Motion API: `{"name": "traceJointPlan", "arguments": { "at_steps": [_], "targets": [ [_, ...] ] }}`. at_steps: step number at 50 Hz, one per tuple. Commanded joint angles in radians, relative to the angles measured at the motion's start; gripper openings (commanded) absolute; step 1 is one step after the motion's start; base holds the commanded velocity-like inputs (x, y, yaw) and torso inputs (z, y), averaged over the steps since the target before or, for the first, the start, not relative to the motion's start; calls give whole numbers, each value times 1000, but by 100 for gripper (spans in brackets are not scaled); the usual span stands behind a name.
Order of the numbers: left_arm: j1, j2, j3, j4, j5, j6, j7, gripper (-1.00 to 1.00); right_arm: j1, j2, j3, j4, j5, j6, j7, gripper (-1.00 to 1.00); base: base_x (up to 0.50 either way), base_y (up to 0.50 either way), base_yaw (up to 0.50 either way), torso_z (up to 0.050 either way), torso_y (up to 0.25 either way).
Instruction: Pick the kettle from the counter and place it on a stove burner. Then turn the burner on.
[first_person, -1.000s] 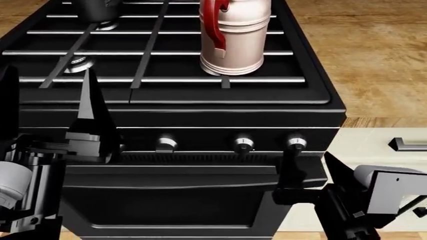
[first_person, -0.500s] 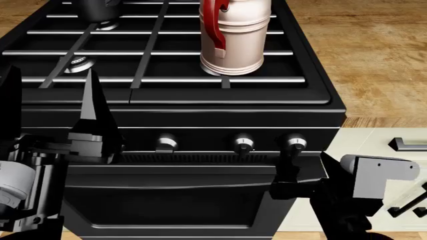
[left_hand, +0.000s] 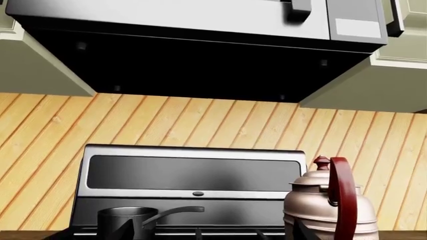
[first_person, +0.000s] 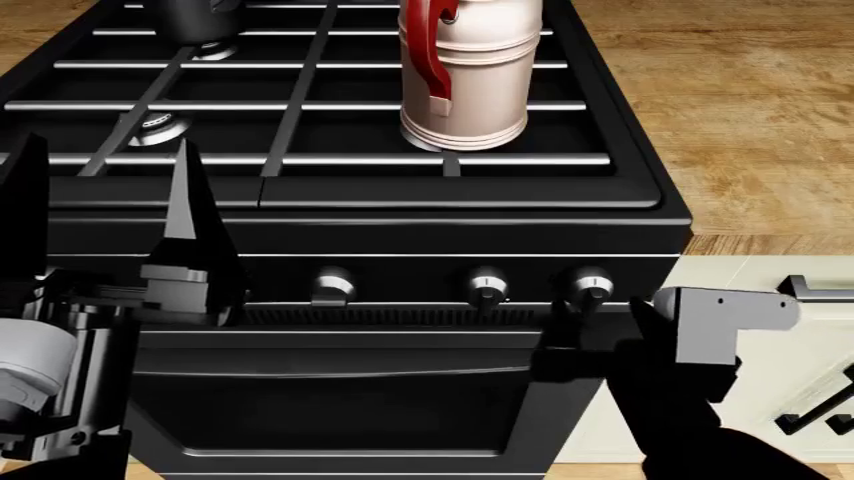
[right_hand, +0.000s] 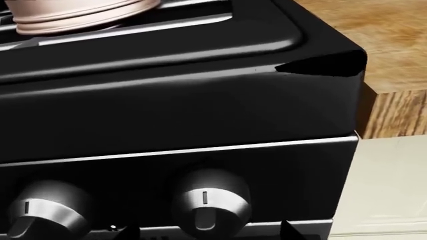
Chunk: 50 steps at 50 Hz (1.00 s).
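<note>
The silvery-pink kettle (first_person: 467, 80) with its red handle stands upright on the grate over the stove's front right burner, which it hides; its base also shows in the right wrist view (right_hand: 80, 12). The front left burner (first_person: 154, 127) is bare. My right gripper (first_person: 601, 325) is open just in front of the rightmost knob (first_person: 589, 285); in the right wrist view its fingertips (right_hand: 290, 229) stand either side of that knob (right_hand: 210, 200). My left gripper (first_person: 107, 210) is open and empty at the stove's front left, pointing up. The left wrist view shows the kettle (left_hand: 327, 205).
A dark saucepan (left_hand: 127, 222) sits on the back left burner. Two more knobs (first_person: 487, 287) (first_person: 331, 285) line the front panel. The wood counter (first_person: 747, 120) lies right of the range, over a cream drawer with a black handle (first_person: 814, 288). A microwave hood (left_hand: 200, 30) hangs above.
My right gripper has moved left and up, closer to the rightmost knob, and its wrist has turned. The left gripper and the kettle have hardly moved.
</note>
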<state>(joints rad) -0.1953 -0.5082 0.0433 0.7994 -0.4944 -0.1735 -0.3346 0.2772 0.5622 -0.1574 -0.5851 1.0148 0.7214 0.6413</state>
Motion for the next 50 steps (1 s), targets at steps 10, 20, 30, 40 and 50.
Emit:
{"name": "traceJointPlan", "arguments": {
  "at_steps": [10, 20, 30, 40, 50],
  "targets": [
    [2, -5, 2, 3, -4, -1, -7, 100, 65, -20, -42, 68, -17, 21, -9, 100, 0, 0, 0, 0, 0],
    [0, -7, 7, 3, -2, 0, -8, 100, 65, -26, -57, 88, -32, 14, -22, -100, 0, 0, 0, 0, 0],
    [0, -9, 7, 5, -7, 1, -9, 100, 77, -26, -54, 84, -20, 22, -9, -100, 6, 0, 3, 0, -2],
    [1, -11, 5, 8, -11, 3, -12, 100, 69, -23, -55, 77, -22, 18, -4, -100, 6, 1, 4, 0, -2],
    [2, -12, 6, 3, -13, 10, -11, 100, 94, 16, -105, 26, -73, 64, 22, -100, 2, 1, 2, 0, -1]
  ]
}}
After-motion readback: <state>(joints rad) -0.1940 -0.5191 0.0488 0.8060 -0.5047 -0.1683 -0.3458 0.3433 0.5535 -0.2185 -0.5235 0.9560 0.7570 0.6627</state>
